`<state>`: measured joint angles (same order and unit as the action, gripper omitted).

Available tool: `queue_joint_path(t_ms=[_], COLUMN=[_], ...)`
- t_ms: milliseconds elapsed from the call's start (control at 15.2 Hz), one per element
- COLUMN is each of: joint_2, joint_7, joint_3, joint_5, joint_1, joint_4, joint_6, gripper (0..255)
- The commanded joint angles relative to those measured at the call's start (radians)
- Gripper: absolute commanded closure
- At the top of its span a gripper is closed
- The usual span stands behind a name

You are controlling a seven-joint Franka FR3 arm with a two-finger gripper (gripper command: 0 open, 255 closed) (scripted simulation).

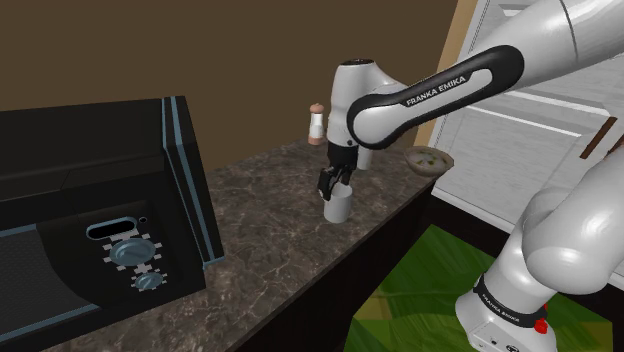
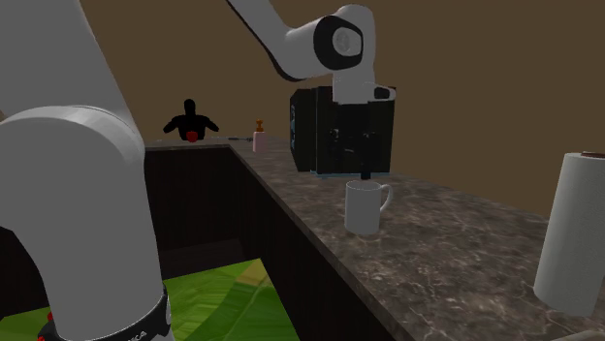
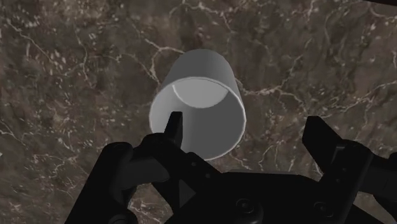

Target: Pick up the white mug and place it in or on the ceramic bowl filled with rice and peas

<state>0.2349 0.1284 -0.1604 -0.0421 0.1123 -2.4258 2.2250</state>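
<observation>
A plain white mug [image 1: 337, 207] stands upright on the dark marble counter [image 1: 270, 250], its handle [image 2: 386, 198] turned to the second exterior view's right. My black gripper [image 1: 334, 184] hangs straight above it, open. In the wrist view one fingertip [image 3: 174, 126] sits over the mug's [image 3: 197, 105] mouth and the other fingertip [image 3: 323, 139] stands outside its wall; neither touches it. The gripper [image 2: 364, 176] tips are level with the mug's [image 2: 363, 208] rim. The bowl [image 1: 430, 160], with pale and green filling, rests near the counter's far end, past the mug.
A black microwave [image 1: 100, 220] takes up the shoulder view's left. A small shaker [image 1: 316, 125] stands by the wall behind the arm. A paper towel roll [image 2: 577, 232] stands at the second exterior view's right. The counter's edge drops to a green floor [image 1: 420, 290].
</observation>
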Motion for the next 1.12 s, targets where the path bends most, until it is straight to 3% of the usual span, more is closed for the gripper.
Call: queue_joint_path(t_ms=[0,462,924,990,1056], joint_2=[-0.038,-0.097,-0.097,-0.097,-0.097], joint_7=[0.003,0.011,0.011,0.011,0.011], joint_3=[-0.005,-0.009,-0.009,-0.009,-0.009], joint_5=[0.008,0.018,0.018,0.018,0.018], joint_1=[0.0,-0.002,-0.002,-0.002,-0.002], joint_4=[0.0,-0.036,-0.036,-0.036,-0.036], joint_6=[0.044,0.14,0.14,0.14,0.14], gripper=[0,0,0,255,255])
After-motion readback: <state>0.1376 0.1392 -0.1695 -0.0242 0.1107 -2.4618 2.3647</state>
